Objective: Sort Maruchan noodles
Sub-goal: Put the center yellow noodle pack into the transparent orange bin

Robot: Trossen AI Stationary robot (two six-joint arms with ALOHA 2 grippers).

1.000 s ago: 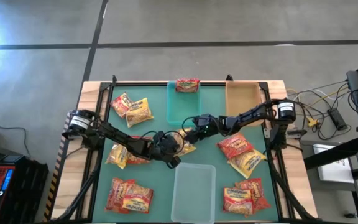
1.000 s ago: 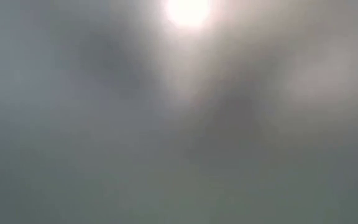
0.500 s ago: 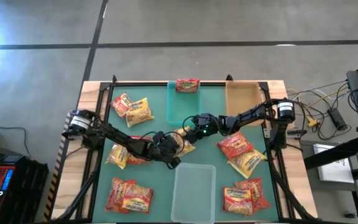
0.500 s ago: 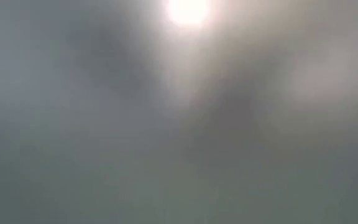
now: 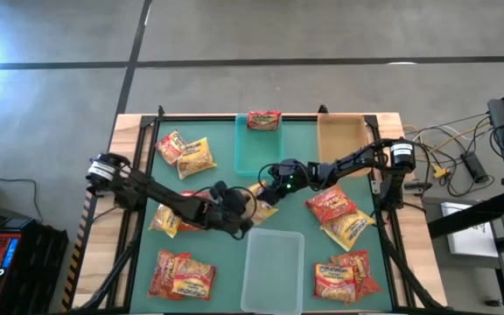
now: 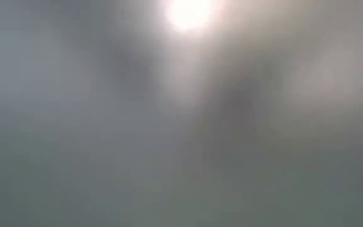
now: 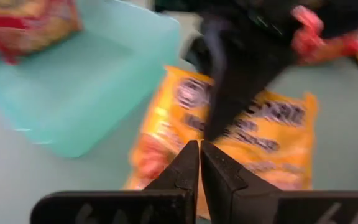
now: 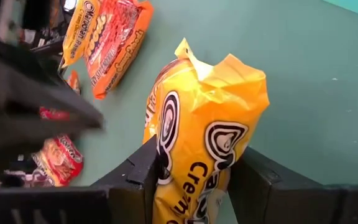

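Sorting noodle packets on a green mat [image 5: 226, 149] over a grey concrete floor [image 5: 59, 52].
Right gripper [image 8: 191, 180] clamped a yellow packet [image 8: 201, 137] reading "Crea", mid-table; left gripper [image 7: 199, 163] stood pinched together, empty, beside it.

On my overhead feed the desk [image 5: 143, 262] has a green mat inside wooden edges. Three bins rest on it: a teal bin [image 5: 250, 149] at the far middle, a tan bin [image 5: 342, 138] to its right, and a clear bin [image 5: 274, 258] at the near middle. Noodle packets lie in loose groups: far left [image 5: 186, 153], near left [image 5: 180, 275], right [image 5: 339, 213] and near right [image 5: 344, 274]. One packet [image 5: 263, 119] lies at the teal bin's far end.
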